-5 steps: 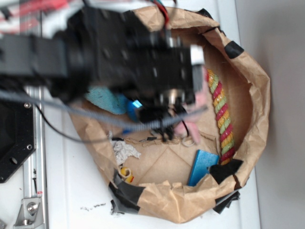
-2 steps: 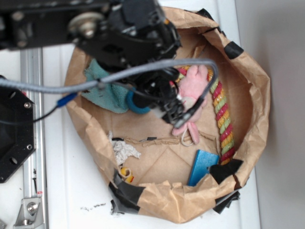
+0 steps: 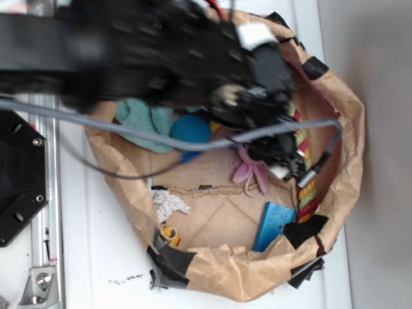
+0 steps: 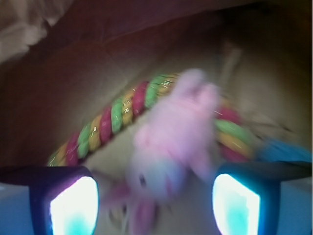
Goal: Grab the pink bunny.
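White worktop [image 3: 84,257] carrying a rolled-down brown paper bag [image 3: 351,129]. Left to right inside: teal cloth [image 3: 138,116], blue ball [image 3: 190,129], pink bunny [image 3: 250,170], braided rope [image 3: 307,190]. Since 0.4 s ago the arm has shifted a little to the right; the gripper [image 3: 283,158] now sits over the bunny's upper half, ears showing below it. Wrist view: bunny [image 4: 171,142] between the pads [image 4: 73,208], jaws apart, not yet clamped. Judgement: lined up, descent and closing remain.
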{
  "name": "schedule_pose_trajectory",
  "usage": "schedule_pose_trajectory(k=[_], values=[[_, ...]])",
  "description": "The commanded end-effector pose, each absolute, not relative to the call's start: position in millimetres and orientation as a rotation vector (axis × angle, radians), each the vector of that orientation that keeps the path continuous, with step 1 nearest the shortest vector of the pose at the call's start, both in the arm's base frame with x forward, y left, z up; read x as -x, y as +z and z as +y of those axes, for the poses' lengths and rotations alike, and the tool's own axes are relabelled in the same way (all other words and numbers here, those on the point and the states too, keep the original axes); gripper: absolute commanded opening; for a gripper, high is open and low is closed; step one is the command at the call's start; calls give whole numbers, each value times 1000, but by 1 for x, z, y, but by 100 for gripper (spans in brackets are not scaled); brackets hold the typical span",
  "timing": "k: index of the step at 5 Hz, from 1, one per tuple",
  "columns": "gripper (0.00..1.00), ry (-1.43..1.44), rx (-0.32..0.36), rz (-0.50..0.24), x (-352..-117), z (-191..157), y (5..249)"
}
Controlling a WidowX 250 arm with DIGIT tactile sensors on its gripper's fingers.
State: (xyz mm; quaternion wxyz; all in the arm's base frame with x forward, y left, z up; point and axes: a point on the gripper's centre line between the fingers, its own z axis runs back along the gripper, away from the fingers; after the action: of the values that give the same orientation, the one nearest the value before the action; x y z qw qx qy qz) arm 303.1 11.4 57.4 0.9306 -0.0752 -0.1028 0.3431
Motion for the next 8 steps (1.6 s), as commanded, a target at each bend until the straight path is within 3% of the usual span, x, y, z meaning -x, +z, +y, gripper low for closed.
schedule_pose_trajectory(k=[1,2,3,5,6,7,8], values=[[100,493,110,-108,-319,-27,18],[0,445,80,-91,-313,-28,19],[0,387,90,-98,-302,-25,45],[0,251,117,-181,-273,-18,119],[0,58,236,-139,-254,-23,168],[0,-178,151,-55,-240,-10,180],[0,-51,-97,-2,-237,5,170]])
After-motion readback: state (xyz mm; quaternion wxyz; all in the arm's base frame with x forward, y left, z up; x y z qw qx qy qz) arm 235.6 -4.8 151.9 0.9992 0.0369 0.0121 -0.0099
